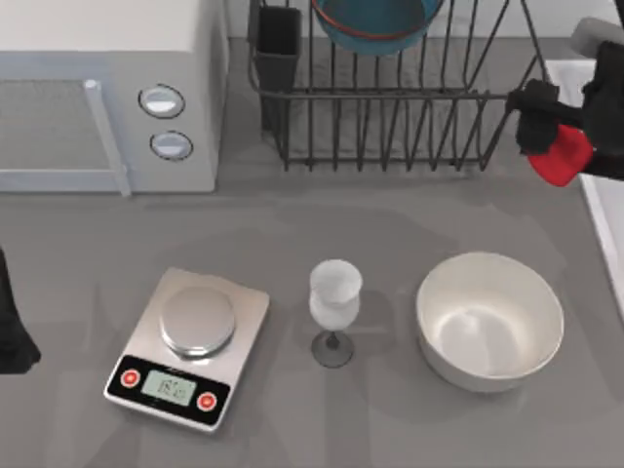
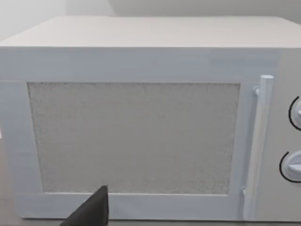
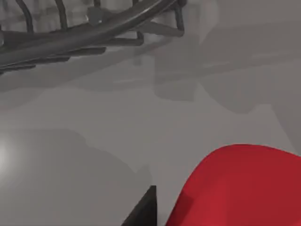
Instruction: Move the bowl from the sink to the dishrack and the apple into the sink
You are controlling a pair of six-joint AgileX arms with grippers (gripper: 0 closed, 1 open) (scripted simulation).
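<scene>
Faintly, scale [image 1: 187, 348] display unreadable, apple [image 1: 561, 156] held

Red apple [image 1: 564, 162], teal bowl [image 1: 375, 24]

Apple [image 1: 565, 162] smooth glossy; dishrack [image 1: 390, 107] thin dark wire; table [image 1: 292, 224] matt grey.

digits on the scale, nothing else legible

the one bit of writing sits on the kitchen scale [image 1: 187, 347] at the front left of the desk: a small pale green display [image 1: 171, 390] on its black front strip shows dark digits, too small to make out for sure. a red round button [image 1: 130, 378] sits on each side of the display, with marks i cannot read. the microwave [image 1: 107, 93] has two round knobs [image 1: 162, 100] with no readable lettering.
</scene>
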